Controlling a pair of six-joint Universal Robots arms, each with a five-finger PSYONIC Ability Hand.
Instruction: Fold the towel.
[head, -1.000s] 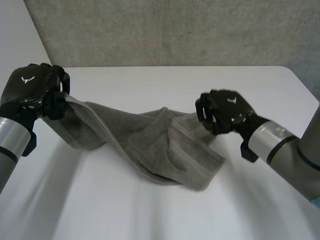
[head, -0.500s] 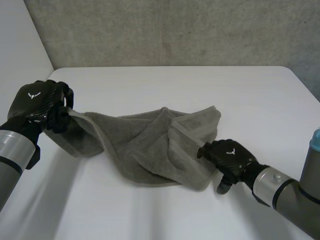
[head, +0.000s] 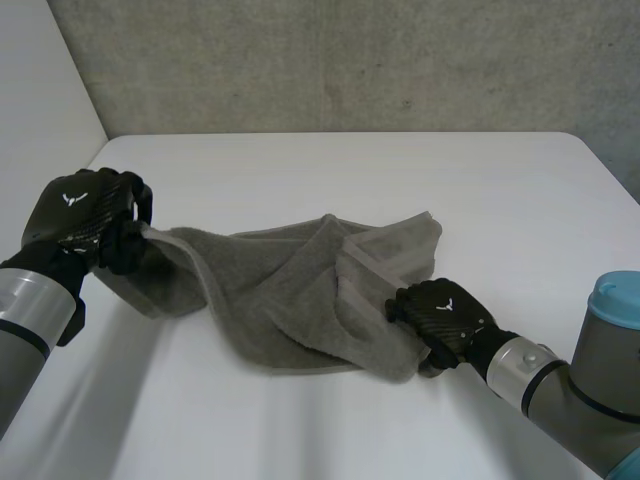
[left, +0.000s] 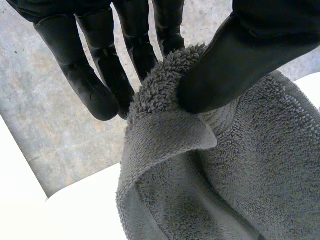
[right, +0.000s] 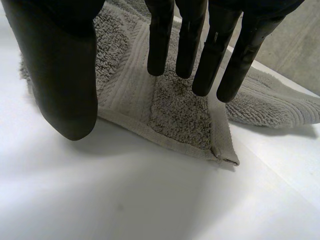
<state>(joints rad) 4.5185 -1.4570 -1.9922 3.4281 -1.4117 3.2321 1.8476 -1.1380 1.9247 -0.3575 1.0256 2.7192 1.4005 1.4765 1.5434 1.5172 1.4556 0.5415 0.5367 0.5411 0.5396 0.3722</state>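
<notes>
The left hand (head: 85, 212) grasps the towel (head: 290, 290) at its left end. In the left wrist view the cloth is pinched between thumb (left: 250, 55) and fingers (left: 100, 75), and that end is lifted a little off the table (head: 350, 170). The right hand (head: 440, 318) is released. Its fingers (right: 200, 50) are straight and spread over the towel's near right corner (right: 220, 150), with the thumb beside them, and nothing is gripped. Whether the fingertips touch the cloth is hard to say; they seem to hover just above it.

The white table spreads wide under both arms, with a grey wall (head: 350, 50) behind it. The grey towel lies rumpled across the table's middle between the hands, with one flap folded over toward the right. The banded corner lies flat on the table below the right hand's fingertips.
</notes>
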